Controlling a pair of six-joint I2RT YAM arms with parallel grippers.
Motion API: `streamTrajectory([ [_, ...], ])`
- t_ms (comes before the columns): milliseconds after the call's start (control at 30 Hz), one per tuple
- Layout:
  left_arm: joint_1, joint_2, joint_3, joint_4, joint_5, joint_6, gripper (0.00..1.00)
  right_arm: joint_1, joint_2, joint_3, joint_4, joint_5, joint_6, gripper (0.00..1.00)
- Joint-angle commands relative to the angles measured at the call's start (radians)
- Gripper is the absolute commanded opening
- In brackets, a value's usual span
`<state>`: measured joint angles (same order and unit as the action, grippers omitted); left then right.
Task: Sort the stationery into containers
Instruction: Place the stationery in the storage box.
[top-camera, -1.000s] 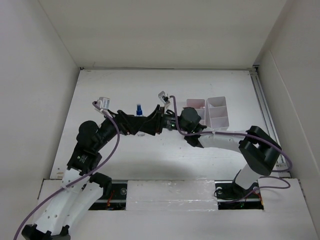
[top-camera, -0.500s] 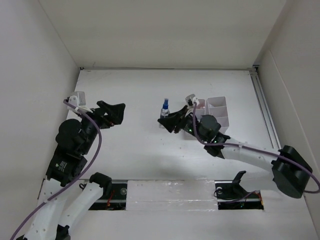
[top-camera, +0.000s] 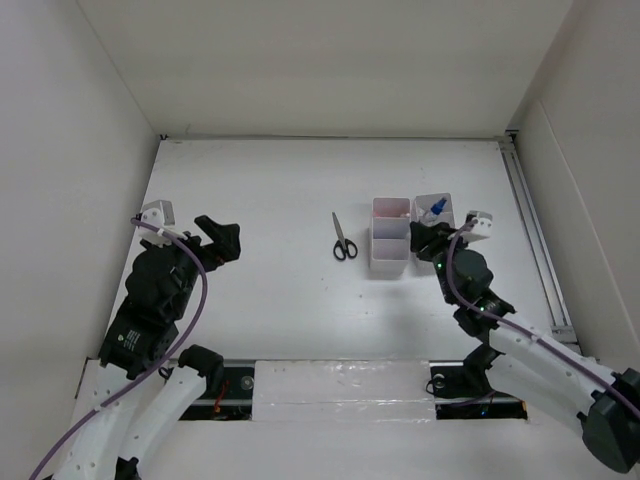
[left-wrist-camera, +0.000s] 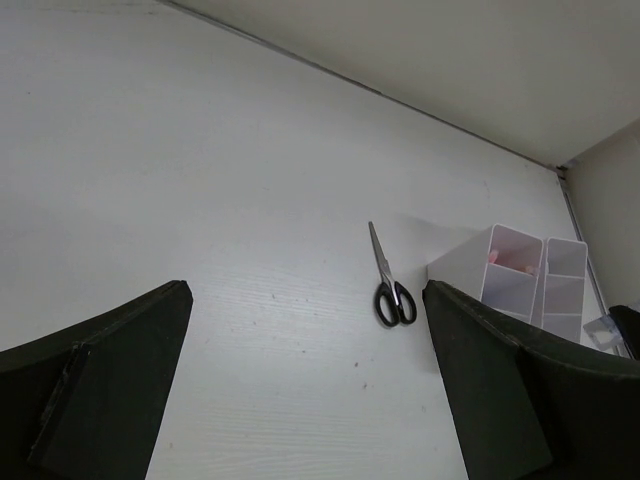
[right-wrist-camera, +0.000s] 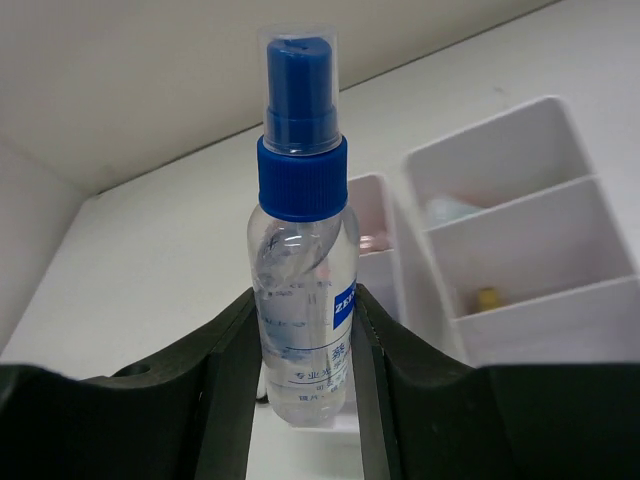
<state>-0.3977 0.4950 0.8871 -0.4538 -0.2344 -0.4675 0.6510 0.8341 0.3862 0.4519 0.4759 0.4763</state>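
My right gripper is shut on the small clear bottle with a blue cap and holds it upright above the near end of the right white container. In the right wrist view the bottle stands between my fingers, with both containers behind it: the right one and the left one. Black-handled scissors lie flat left of the left container. My left gripper is open and empty far to the left; its view shows the scissors and the containers.
A small yellow-orange item lies in a compartment of the right container. Something pink lies in the left container. White walls enclose the table on the left, back and right. A rail runs along the right edge.
My right arm has carried the bottle from the table's middle rightward to over the containers. My left arm has drawn back to the left. The scissors now show on the table.
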Motion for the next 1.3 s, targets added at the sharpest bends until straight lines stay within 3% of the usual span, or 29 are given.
streamTrajectory([
  [0,-0.001,-0.003,0.0,0.029,-0.008,0.015,1.0,-0.086,-0.07,-0.023,-0.106,0.098,0.09,0.0],
  [333,-0.001,-0.003,-0.01,0.038,0.024,0.015,1.0,-0.172,-0.171,-0.055,-0.248,0.236,0.128,0.0],
  [400,-0.001,-0.003,-0.01,0.047,0.033,0.024,1.0,-0.185,-0.171,-0.055,-0.248,0.196,0.128,0.0],
  [600,-0.001,-0.012,-0.01,0.047,0.043,0.024,1.0,-0.195,-0.104,-0.01,-0.277,0.266,0.151,0.0],
  [767,-0.001,-0.012,-0.01,0.047,0.053,0.024,1.0,-0.205,-0.015,0.028,-0.308,0.297,0.286,0.0],
  [867,-0.001,-0.012,-0.01,0.056,0.084,0.033,1.0,-0.179,-0.003,0.028,-0.308,0.392,0.32,0.0],
  [1267,-0.001,-0.052,-0.019,0.078,0.122,0.052,1.0,-0.179,0.121,0.059,-0.225,0.446,0.269,0.0],
])
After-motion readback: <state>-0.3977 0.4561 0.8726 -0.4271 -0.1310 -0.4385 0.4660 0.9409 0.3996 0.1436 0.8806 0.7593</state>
